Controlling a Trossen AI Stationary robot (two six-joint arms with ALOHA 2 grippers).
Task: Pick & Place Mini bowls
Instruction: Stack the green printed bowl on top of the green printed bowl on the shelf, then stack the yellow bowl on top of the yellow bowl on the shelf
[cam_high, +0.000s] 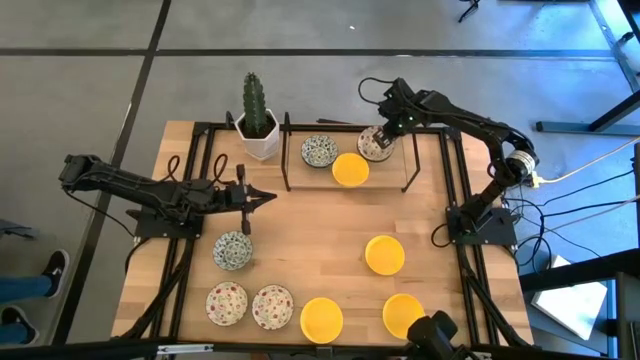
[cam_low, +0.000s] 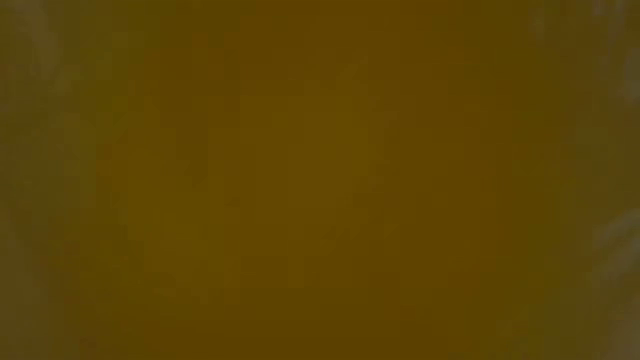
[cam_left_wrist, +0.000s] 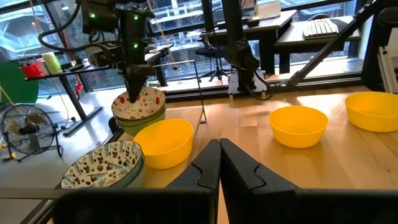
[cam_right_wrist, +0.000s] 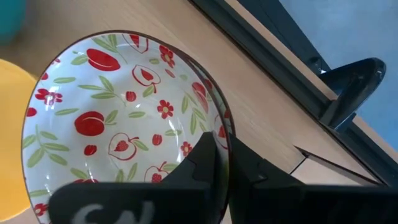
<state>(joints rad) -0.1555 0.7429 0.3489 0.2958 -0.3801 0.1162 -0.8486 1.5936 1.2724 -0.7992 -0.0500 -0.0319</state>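
My right gripper (cam_high: 379, 138) reaches to the table's far side and is shut on a white mini bowl with red fruit and green leaves (cam_right_wrist: 124, 118). In the left wrist view this bowl (cam_left_wrist: 142, 102) sits on top of a greenish bowl (cam_left_wrist: 144, 122). Beside it lie a yellow mini bowl (cam_high: 350, 169) and a blue-green patterned one (cam_high: 319, 151). My left gripper (cam_high: 268, 197) hangs shut and empty over the table's left half, pointing level toward the right. My right gripper pinches the red-patterned bowl's rim (cam_right_wrist: 219, 134), one finger inside the bowl and one outside. The fingers come steeply from above, slanting down. The bowl stays level and mouth up in the greenish bowl; whether it rests there or hangs just above, I cannot tell.
A cactus in a white pot (cam_high: 257, 120) stands at the far left. A thin black frame (cam_high: 288, 150) encloses the far bowls. Near the front lie yellow bowls (cam_high: 384, 254) (cam_high: 321, 319) (cam_high: 403, 315), two red-speckled ones (cam_high: 226, 303) (cam_high: 272, 306) and a blue-green one (cam_high: 232, 250).
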